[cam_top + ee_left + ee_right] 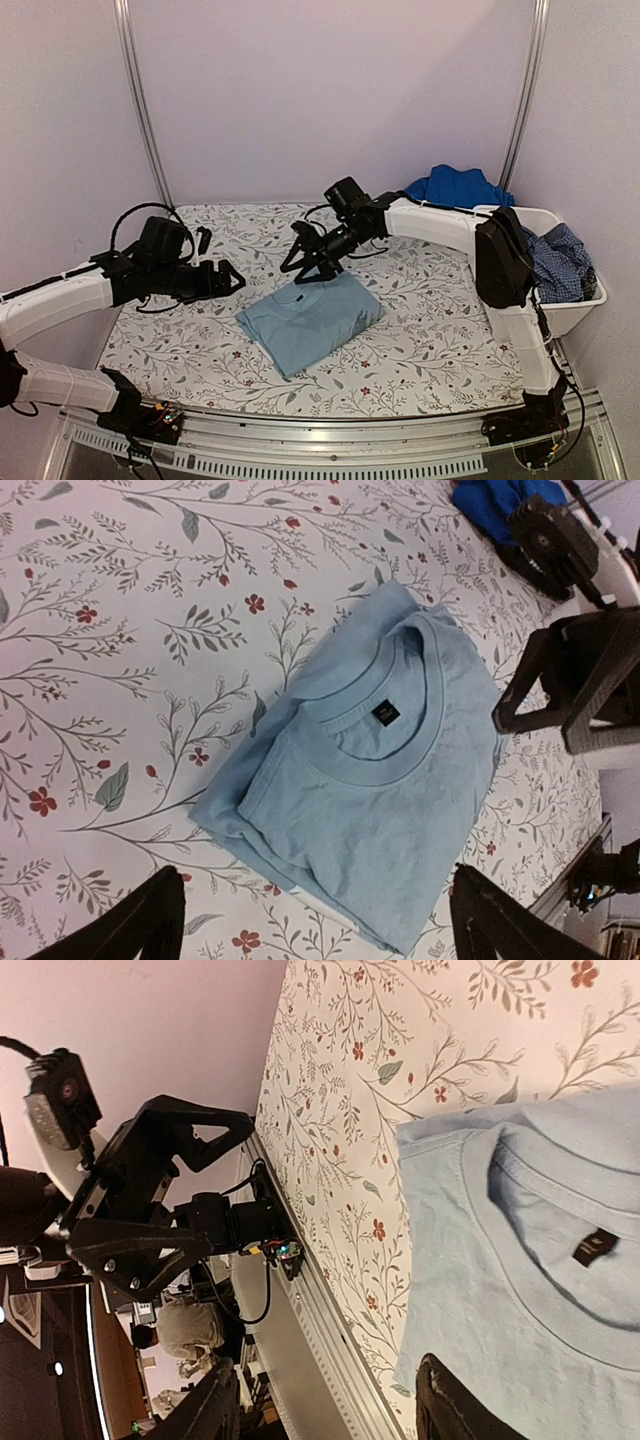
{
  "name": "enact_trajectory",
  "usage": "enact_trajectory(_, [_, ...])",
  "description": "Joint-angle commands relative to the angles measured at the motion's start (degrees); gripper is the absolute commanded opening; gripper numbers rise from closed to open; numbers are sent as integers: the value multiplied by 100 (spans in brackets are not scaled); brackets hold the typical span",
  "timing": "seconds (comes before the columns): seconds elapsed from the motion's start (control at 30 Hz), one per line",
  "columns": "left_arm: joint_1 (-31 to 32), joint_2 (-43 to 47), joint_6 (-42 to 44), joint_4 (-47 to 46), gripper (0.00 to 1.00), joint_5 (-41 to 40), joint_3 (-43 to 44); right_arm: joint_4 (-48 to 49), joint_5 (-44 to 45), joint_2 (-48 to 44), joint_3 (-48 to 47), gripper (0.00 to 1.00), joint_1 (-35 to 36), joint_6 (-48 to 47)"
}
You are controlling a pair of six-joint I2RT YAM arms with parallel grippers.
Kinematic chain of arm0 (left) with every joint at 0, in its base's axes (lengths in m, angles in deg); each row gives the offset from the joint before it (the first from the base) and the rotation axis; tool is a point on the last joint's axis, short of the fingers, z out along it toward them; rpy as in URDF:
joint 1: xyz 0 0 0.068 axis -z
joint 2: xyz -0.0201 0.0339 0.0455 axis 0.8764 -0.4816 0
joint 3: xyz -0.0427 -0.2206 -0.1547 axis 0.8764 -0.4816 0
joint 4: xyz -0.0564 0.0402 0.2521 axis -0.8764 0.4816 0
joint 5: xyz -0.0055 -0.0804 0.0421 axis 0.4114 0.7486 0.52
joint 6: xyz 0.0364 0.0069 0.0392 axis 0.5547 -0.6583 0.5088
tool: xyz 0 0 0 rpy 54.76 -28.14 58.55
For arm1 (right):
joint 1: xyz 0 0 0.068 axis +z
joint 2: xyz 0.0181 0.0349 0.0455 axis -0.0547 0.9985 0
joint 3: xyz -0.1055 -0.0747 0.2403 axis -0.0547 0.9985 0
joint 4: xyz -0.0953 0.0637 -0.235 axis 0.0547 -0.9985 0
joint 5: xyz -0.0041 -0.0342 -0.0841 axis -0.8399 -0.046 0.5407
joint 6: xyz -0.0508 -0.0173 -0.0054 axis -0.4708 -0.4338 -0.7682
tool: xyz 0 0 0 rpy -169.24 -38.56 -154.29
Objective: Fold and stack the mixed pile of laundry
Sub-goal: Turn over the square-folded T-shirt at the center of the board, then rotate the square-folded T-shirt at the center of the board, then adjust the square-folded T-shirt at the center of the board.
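A pale blue shirt (310,320) lies folded flat in the middle of the table, collar up (370,780) (530,1290). My left gripper (232,284) hovers just left of it, jaws wide open and empty; in the left wrist view the left gripper (315,930) looks down on the shirt's near corner. My right gripper (305,272) hangs over the shirt's far edge with its jaws apart and nothing between them (330,1410). A royal blue garment (458,187) is heaped at the back right. A dark blue check garment (558,262) sits in the tub.
The white plastic tub (575,310) stands at the table's right edge beside the right arm. The flower-patterned table cover (420,340) spreads around the shirt. A metal rail (330,440) runs along the near edge, and upright poles stand at the back corners.
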Motion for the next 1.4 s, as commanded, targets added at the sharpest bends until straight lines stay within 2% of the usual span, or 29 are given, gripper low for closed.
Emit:
enact_trajectory(0.0, [69, -324, -218, -478, 88, 935, -193, -141, 425, -888, 673, 53, -756, -589])
enact_trajectory(0.1, [186, -692, -221, -581, 78, 1181, -180, -907, 810, -667, 459, 49, -791, -1443])
enact_trajectory(0.27, [531, -1730, -162, -557, 50, 1375, -32, -977, 902, -307, 821, 39, -775, -1924])
enact_trajectory(0.5, [507, -2888, -150, -569, 29, 953, 375, -935, 1209, -452, 2098, 32, -740, -2273])
enact_trajectory(0.6, [344, -3419, 20, -439, 24, 830, 777, -764, 1141, -751, 2748, 31, -603, -2266])
enact_trajectory(0.77, [-1, -4214, 540, -259, 22, 845, 1606, -615, 545, -1292, 3273, 31, 13, -2221])
enact_trajectory(0.87, [-177, -4173, 890, -107, 26, 907, 1868, -486, 157, -1633, 3275, 33, 72, -2156])
enact_trajectory(1.0, [-515, -3592, 1037, -101, 42, 1030, 1662, -504, 194, -2270, 3167, 39, -539, -2148])
enact_trajectory(1.1, [-580, -3226, 1122, -224, 52, 1435, 1556, -515, 809, -2640, 3266, 39, -1242, -2139])
enact_trajectory(1.2, [-445, -3098, 1108, -328, 53, 1761, 1572, -769, 1684, -2776, 3331, 35, -1818, -2232])
enact_trajectory(1.37, [-147, -3242, 992, -301, 52, 1784, 1588, -1068, 1982, -2242, 3082, 31, -2054, -2426])
